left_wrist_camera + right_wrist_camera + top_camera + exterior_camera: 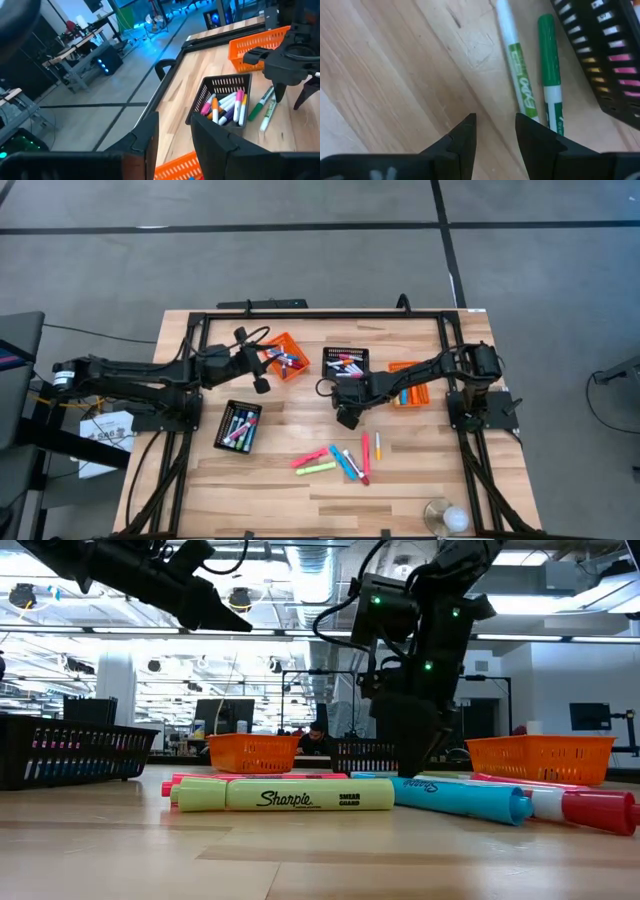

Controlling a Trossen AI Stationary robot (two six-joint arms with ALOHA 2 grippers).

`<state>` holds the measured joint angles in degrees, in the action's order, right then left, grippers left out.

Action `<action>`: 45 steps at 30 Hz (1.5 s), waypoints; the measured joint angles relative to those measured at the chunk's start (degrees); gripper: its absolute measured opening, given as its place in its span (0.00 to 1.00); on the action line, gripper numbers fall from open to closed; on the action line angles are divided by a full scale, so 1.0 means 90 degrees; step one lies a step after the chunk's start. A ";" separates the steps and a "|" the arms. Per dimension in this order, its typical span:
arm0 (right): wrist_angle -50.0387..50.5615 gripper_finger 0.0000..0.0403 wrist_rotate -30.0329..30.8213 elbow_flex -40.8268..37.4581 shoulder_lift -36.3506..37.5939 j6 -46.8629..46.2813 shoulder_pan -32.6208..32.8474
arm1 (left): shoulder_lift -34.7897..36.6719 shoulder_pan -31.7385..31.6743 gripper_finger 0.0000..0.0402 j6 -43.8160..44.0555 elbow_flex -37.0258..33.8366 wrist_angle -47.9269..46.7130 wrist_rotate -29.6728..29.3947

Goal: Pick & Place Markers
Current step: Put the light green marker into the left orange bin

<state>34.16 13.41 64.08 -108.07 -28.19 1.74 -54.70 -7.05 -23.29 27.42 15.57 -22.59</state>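
Observation:
Several markers [340,460] in pink, yellow, blue and orange lie loose on the near middle of the table. Two green markers [547,75] lie side by side on the wood next to the far black basket [346,361], which holds more markers [225,102]. My right gripper [495,132] hangs open just above the bare wood beside those two green markers, pointing steeply down with nothing between its fingers. My left gripper [172,142] is open and empty, raised near the far orange basket [287,355].
A second black basket [238,425] with markers stands at the near left. Another orange basket [410,385] sits under my right arm. A clear round thing [447,517] stands at the near right corner. Bare wood lies between the baskets and the loose markers.

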 joint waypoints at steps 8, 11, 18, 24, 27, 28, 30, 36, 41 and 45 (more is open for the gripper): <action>-0.0396 0.29 -0.0218 -0.0268 0.0044 0.0087 -0.0252 | -0.0009 0.0000 0.28 0.0000 0.0000 -0.0011 0.0000; -0.0473 0.26 -0.0452 -0.0282 0.0039 0.0093 -0.0319 | -0.0009 0.0000 0.28 0.0000 0.0000 -0.0010 0.0000; -0.0542 0.20 -0.0538 -0.0281 0.0037 0.0372 -0.0208 | -0.0009 0.0000 0.28 0.0000 0.0000 -0.0010 0.0000; -0.0406 0.22 0.0676 0.0061 0.0065 0.0540 -0.0002 | -0.0009 -0.0004 0.28 0.0000 0.0000 -0.0008 -0.0004; -0.0407 0.26 0.0904 0.0117 0.0083 0.0525 -0.0039 | -0.0009 -0.0005 0.28 0.0000 0.0000 -0.0010 -0.0004; -0.0340 0.28 0.0881 0.0109 0.0075 0.0523 -0.0080 | -0.0009 -0.0005 0.28 0.0000 0.0000 -0.0007 -0.0005; -0.0351 0.32 0.0865 0.0106 0.0075 0.0523 -0.0141 | -0.0009 -0.0005 0.28 0.0002 0.0000 -0.0010 -0.0005; -0.0341 0.43 0.0703 0.0096 0.0080 0.0370 -0.0324 | -0.0009 -0.0005 0.28 0.0002 0.0000 -0.0010 0.0065; -0.0340 0.43 0.0394 0.0091 -0.0145 0.0352 -0.0336 | -0.0009 -0.0005 0.28 0.0005 0.0000 -0.0010 0.0167; -0.0397 0.39 0.0200 0.0140 -0.0432 0.0486 -0.0374 | -0.0010 -0.0007 0.28 0.0004 0.0000 -0.0007 0.0164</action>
<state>30.59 15.21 65.34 -111.96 -23.82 -1.62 -54.79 -7.11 -23.25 27.42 15.51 -21.11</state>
